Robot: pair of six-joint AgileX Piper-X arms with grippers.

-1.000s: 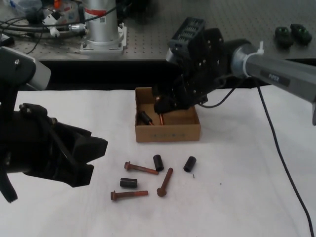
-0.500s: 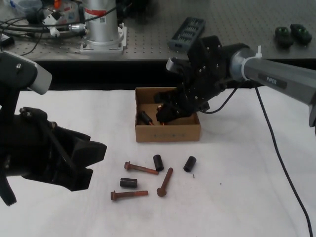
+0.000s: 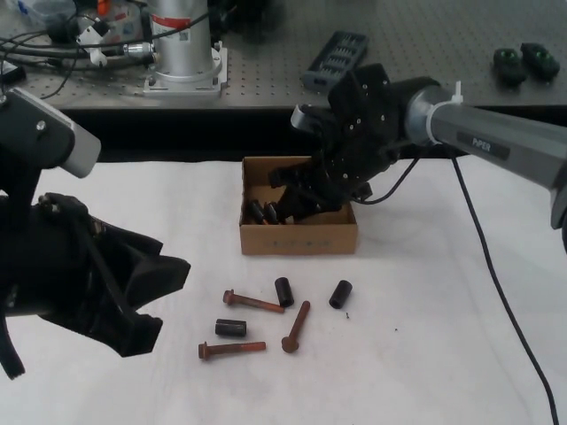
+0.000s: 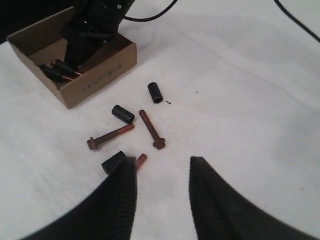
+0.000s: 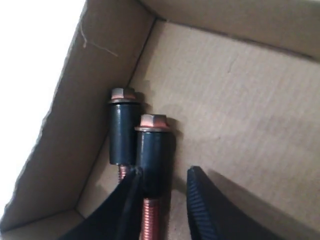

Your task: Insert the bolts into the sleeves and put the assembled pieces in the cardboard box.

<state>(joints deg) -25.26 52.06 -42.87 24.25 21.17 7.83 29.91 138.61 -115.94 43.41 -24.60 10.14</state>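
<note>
The cardboard box stands on the white cloth, and my right gripper reaches down inside it. Two assembled pieces, copper bolts in black sleeves, lie side by side against the box wall. My right gripper is open, and the nearer bolt's shaft lies beside one finger. Three loose bolts and three loose sleeves lie in front of the box. My left gripper hovers open above them, holding nothing.
A grey bench with a metal post, cables and small black parts runs behind the cloth. The right arm's cable trails across the cloth on the right. The cloth right of the loose sleeves is bare.
My right gripper sank into the box and let go of the sleeved bolt, which now lies beside the first one. The box slid slightly left. My left arm barely shifted.
</note>
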